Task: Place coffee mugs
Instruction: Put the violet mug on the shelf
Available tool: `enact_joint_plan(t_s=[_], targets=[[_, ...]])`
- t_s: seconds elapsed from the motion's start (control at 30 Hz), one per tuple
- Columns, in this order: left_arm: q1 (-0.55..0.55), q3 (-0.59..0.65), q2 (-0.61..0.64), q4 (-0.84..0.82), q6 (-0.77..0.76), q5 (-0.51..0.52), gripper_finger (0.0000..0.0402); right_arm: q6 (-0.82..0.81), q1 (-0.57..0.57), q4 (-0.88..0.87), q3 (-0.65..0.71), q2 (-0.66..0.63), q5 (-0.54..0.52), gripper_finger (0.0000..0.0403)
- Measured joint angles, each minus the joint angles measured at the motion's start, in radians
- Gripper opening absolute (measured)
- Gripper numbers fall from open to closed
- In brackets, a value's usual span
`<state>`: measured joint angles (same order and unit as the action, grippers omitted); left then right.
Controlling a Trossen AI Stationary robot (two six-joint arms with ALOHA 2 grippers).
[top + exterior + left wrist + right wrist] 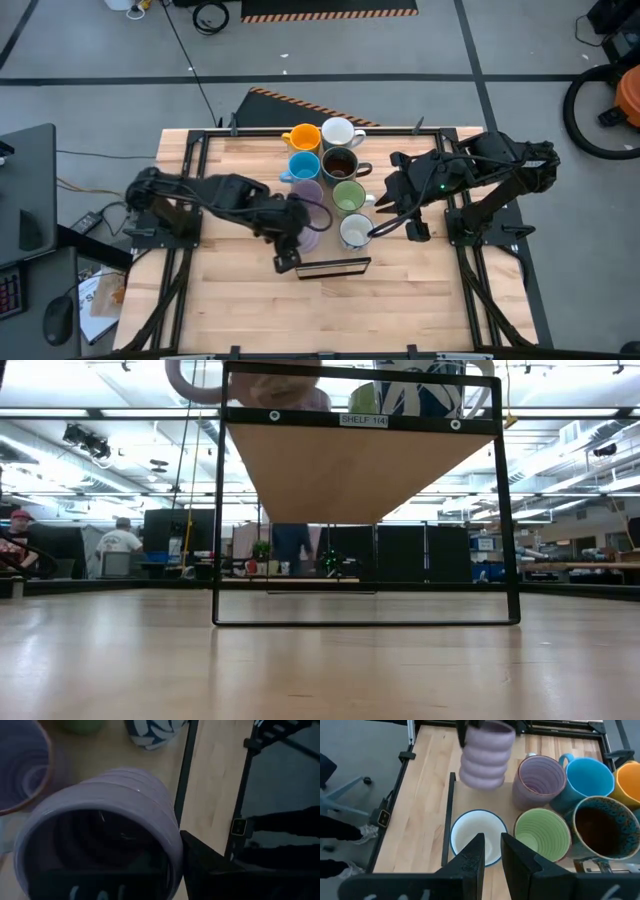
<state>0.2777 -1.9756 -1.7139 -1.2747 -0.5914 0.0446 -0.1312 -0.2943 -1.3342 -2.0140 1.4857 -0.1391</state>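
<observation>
Several mugs stand on a raised pale board (322,215) in a black frame: orange (302,137), white (340,131), blue (304,166), dark brown (340,163), lavender (306,192) and green (349,196). A white mug with a blue leaf pattern (355,233) stands at the board's near end. My left gripper (298,228) is shut on a second, ribbed lavender mug (487,755), held above the board's near left corner. My right gripper (492,845) is empty, above and to the right of the patterned mug (479,839), its fingers close together. My left gripper holds the ribbed lavender mug by its wall at the rim (172,845), one finger inside and one finger (210,870) outside. It comes from above. The mug hangs upright below it, lifted clear of the board. My right gripper comes slanting down from the table's right, its fingers (470,860) clear of the patterned mug's rim (492,864). The handle shows on the right side of the mug. The mug stands upright on the board.
The board sits on a black frame (220,510) well above the tabletop, with free room underneath in the low view. Bare wooden table (420,300) lies near and to both sides. The arm bases stand at the left and right edges. People sit in the room behind.
</observation>
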Motion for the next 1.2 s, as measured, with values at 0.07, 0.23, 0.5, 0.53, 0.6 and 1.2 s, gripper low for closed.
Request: enact_joint_plan(t_s=[0.07, 0.23, 0.5, 0.53, 0.6, 1.2], targets=[[-0.009, -0.019, -0.035, -0.010, 0.001, -0.015, 0.0040, -0.005, 0.000, 0.000, 0.000, 0.000, 0.000, 0.0068], [-0.013, -0.035, -0.084, -0.011, -0.003, -0.017, 0.0040, -0.008, 0.000, 0.000, 0.000, 0.000, 0.000, 0.0068], [-0.012, -0.035, -0.108, 0.064, -0.056, -0.007, 0.0040, -0.007, 0.000, 0.001, 0.000, 0.000, 0.000, 0.0068], [-0.012, -0.035, -0.115, 0.055, -0.058, -0.007, 0.0040, -0.007, 0.000, 0.000, 0.000, 0.000, 0.000, 0.0068], [-0.012, -0.035, -0.124, 0.037, -0.073, -0.005, 0.0040, -0.004, 0.000, 0.001, 0.000, 0.000, 0.000, 0.0068], [-0.009, -0.035, -0.151, 0.030, -0.081, -0.024, 0.0049, 0.011, 0.000, 0.006, 0.000, 0.000, 0.002, 0.0068]])
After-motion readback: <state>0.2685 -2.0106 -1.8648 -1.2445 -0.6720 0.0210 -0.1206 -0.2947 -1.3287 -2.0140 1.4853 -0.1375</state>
